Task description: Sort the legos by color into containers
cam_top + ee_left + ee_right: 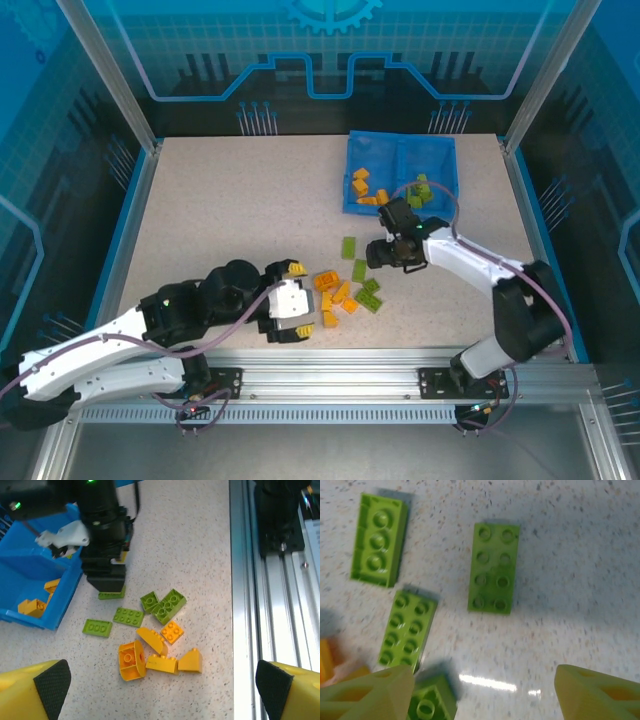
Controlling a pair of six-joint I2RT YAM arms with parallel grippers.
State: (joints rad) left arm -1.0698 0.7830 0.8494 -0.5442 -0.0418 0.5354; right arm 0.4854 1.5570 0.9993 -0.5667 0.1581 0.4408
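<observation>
Lime lego [493, 575], just ahead of right claw [482, 677] (jaws apart)

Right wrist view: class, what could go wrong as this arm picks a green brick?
The right tool stands open over flat green bricks lying close together; closing could catch two or knock one aside.
In the loose pile, an orange brick sits right beside a thick green brick, so a grab there might carry the wrong colour into the tray.
</observation>
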